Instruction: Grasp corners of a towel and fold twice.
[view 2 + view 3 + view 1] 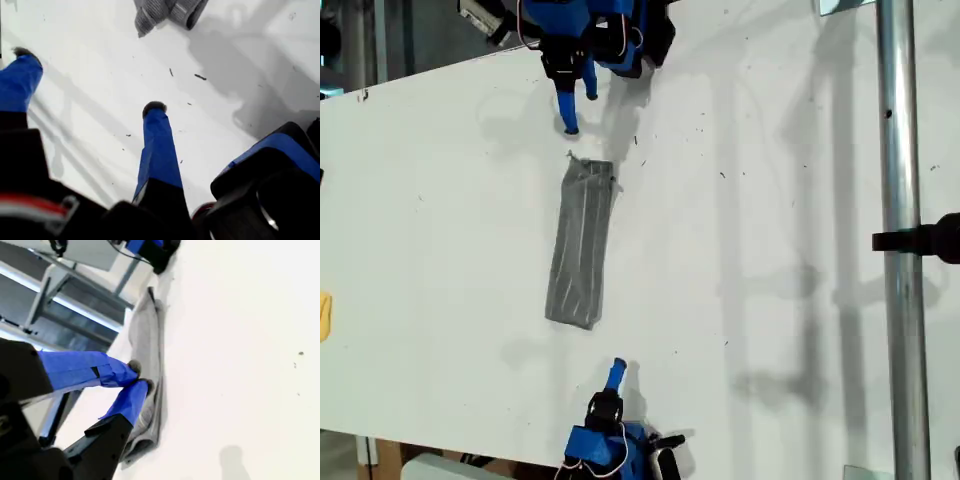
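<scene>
Lying folded into a narrow strip on the white counter (770, 250), the towel (580, 245) is flanked by my first claw (90, 80), spread open, and my second claw (137, 376), closed empty.

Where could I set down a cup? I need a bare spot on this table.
Free: the wide white stretch between the towel and the metal pole. Crowded: the towel's two ends, where my first hand and my second hand wait.
</scene>
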You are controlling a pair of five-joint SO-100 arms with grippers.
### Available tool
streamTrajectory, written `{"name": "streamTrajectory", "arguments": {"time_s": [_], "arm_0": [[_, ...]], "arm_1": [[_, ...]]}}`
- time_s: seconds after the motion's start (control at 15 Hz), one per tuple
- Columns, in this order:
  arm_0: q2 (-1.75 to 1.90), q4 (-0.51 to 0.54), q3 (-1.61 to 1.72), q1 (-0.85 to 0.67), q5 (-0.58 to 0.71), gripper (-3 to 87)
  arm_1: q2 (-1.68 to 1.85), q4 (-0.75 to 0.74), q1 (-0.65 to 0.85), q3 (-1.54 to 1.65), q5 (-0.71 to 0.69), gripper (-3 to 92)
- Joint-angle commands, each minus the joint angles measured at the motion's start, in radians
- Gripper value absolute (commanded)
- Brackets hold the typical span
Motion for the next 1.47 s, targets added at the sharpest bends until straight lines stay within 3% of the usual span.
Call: {"name": "streamTrajectory", "arguments": {"time_s": [0.0, 0.33, 0.67, 0.87, 1.07, 1.2, 1.33, 1.4], "arm_0": [[0.009, -0.025, 0.063, 0.012, 0.011, 0.1], [0.009, -0.040, 0.140, 0.003, -0.002, 0.8], [0.009, -0.029, 0.153, -0.006, -0.003, 1.5], [0.009, -0.028, 0.156, -0.003, -0.002, 1.5], [0.009, -0.026, 0.160, -0.003, -0.002, 1.5], [0.009, -0.025, 0.160, -0.002, -0.003, 1.5], [0.009, -0.025, 0.161, -0.002, -0.005, 1.5], [0.009, -0.025, 0.161, -0.002, -0.005, 1.5]], "arm_1": [[-0.140, -0.032, 0.011, 0.025, 0.028, 45.1], [-0.422, -0.362, 0.192, 0.255, -0.048, 46.5], [-0.988, -0.696, 0.221, 0.075, -0.091, 46.8], [-1.401, -0.736, 0.199, -0.233, -0.137, 48.4], [-1.591, -0.707, 0.206, -0.489, -0.195, 47.8], [-1.654, -0.744, 0.218, -0.581, -0.262, 41.4], [-1.709, -0.747, 0.233, -0.658, -0.336, 29.4], [-1.713, -0.736, 0.239, -0.661, -0.341, 12.7]]}}
